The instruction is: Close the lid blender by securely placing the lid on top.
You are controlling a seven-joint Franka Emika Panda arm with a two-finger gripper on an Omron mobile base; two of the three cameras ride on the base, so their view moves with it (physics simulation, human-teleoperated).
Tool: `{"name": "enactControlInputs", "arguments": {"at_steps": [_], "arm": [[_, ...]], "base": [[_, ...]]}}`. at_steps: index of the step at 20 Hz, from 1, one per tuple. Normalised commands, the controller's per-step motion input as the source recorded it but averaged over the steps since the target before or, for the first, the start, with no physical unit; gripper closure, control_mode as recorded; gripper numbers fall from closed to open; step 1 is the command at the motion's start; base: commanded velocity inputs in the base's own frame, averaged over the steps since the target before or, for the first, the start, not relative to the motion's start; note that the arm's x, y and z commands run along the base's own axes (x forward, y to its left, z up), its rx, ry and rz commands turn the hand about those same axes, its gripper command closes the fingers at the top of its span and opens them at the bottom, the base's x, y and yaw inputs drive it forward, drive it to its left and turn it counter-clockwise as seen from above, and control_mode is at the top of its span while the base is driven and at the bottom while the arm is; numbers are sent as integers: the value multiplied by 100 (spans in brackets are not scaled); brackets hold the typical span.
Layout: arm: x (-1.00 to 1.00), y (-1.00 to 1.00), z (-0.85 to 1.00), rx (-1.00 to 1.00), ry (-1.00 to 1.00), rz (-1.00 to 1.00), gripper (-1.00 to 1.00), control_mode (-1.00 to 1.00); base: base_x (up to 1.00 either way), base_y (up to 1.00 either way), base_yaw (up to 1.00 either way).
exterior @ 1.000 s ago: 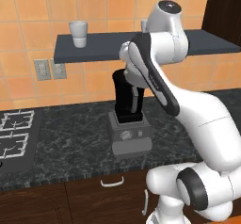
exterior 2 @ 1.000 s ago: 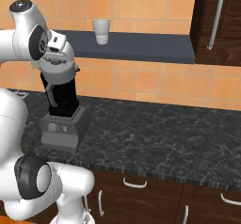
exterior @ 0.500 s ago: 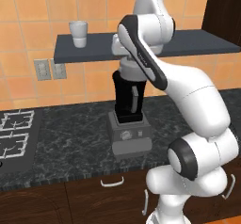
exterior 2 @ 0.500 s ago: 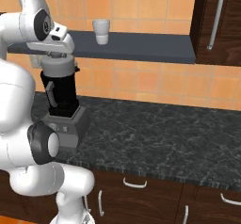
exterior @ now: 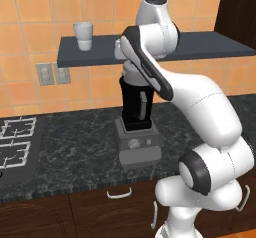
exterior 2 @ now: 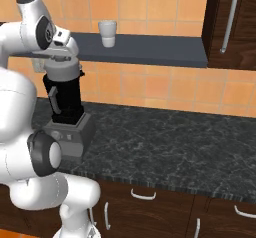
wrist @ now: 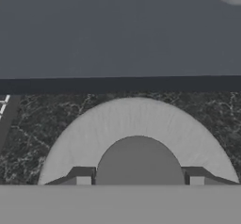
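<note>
The blender [exterior 2: 64, 107] stands on the dark counter, a tall black jar [exterior: 135, 104] on a boxy grey base [exterior: 137, 142] with a round front dial. The round light-grey lid [exterior 2: 63, 71] sits level at the jar's mouth. My gripper [exterior 2: 59, 58] comes down on it from above, shut on the central knob. In the hand view the lid [wrist: 136, 119] spreads below my gripper [wrist: 140, 177], and the knob sits between the two fingertips [wrist: 84, 176]. The arm hides only the right edge of the jar's top in the left base view.
A dark wall shelf [exterior 2: 150, 49] runs just behind and above the blender, carrying a white cup [exterior 2: 107, 33]. A stove [exterior: 15, 142] lies to the left on the counter [exterior 2: 175, 147]. A dark cabinet [exterior 2: 232, 22] hangs at the right.
The arm's upper links have swung upward and closer over the blender. The hand with the lid has stayed at the jar's top.
</note>
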Motion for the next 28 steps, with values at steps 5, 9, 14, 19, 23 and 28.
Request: {"name": "enactControlInputs", "arguments": {"at_steps": [5,9,14,19,23,28], "arm": [[31,29,0,0,-7,0,100,-100],[22,13,0,-2,-8,0,100,-100],[33,5,0,-1,-11,0,100,-100],[6,2,-2,0,-18,0,100,-100],[0,3,-9,0,-17,0,100,-100],[0,6,-2,0,-9,0,100,-100]], "base": [[0,0,0],[0,0,0],[0,0,0],[0,0,0],[0,0,0],[0,0,0]]}}
